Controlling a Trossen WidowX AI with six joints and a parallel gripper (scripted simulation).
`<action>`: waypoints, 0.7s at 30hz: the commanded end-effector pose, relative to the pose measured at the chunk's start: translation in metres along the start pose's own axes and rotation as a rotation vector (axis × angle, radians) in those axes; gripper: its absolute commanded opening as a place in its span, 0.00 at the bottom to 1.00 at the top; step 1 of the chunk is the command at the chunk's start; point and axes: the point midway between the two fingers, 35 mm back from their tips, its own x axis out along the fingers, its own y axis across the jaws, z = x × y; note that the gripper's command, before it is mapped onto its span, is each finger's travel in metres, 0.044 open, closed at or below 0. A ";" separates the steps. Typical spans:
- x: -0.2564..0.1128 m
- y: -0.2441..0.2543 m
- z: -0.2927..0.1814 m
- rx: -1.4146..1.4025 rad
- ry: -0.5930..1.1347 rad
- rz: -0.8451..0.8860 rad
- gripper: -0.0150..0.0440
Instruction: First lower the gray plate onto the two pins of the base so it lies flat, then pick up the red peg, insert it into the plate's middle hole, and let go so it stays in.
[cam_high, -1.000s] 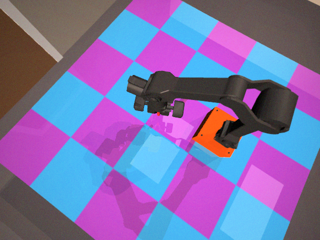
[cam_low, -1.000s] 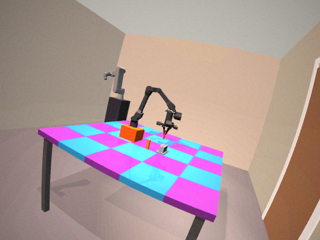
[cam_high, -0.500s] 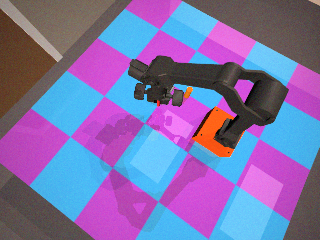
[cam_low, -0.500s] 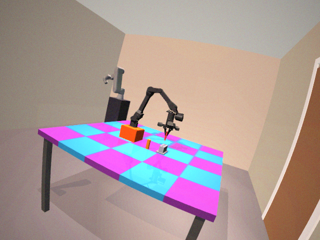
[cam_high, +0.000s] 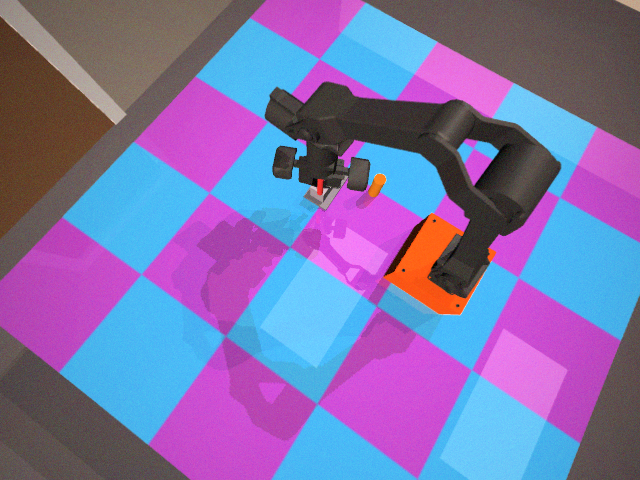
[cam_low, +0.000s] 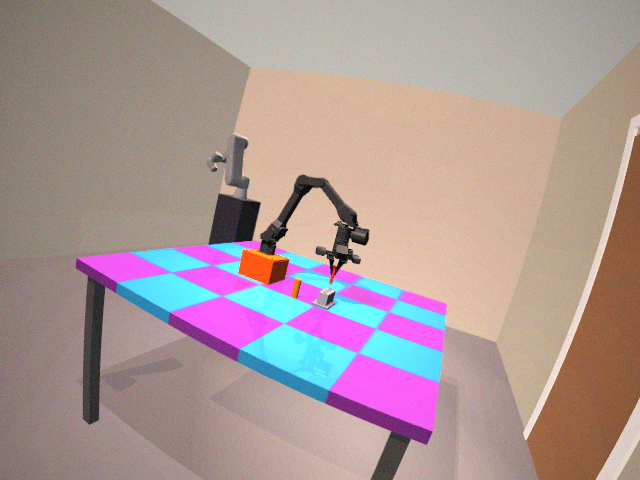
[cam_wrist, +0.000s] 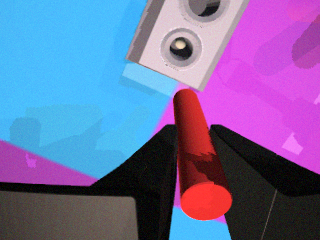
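My gripper (cam_low: 332, 271) (cam_wrist: 192, 134) is shut on the red peg (cam_high: 320, 187) (cam_low: 331, 279) (cam_wrist: 200, 155), which sticks out past the fingertips. In the top view the fingertips are mostly hidden. The gray plate (cam_low: 326, 292) (cam_wrist: 215, 45) sits on the base (cam_high: 325, 206) (cam_low: 324, 304) and looks flat. In the wrist view a pale pin shows inside the plate's near end hole, and the wider middle hole is cut by the top edge of the view. The far hole is out of the wrist view. The peg is above the table, apart from the plate, with its tip just off the plate's near end in the wrist view.
An orange cylinder (cam_high: 377, 186) (cam_low: 296, 288) stands upright close beside the base, on the side of the arm's mount. The arm stands on an orange box (cam_high: 421, 253) (cam_low: 262, 267). A gray robot arm (cam_low: 235, 160) stands on a dark pedestal beyond the table.
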 end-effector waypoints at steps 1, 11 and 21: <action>0.001 -0.001 0.013 -0.004 0.002 -0.001 0.25; 0.001 -0.007 0.045 -0.009 0.000 -0.002 0.25; 0.002 -0.010 0.056 -0.011 -0.001 -0.002 0.25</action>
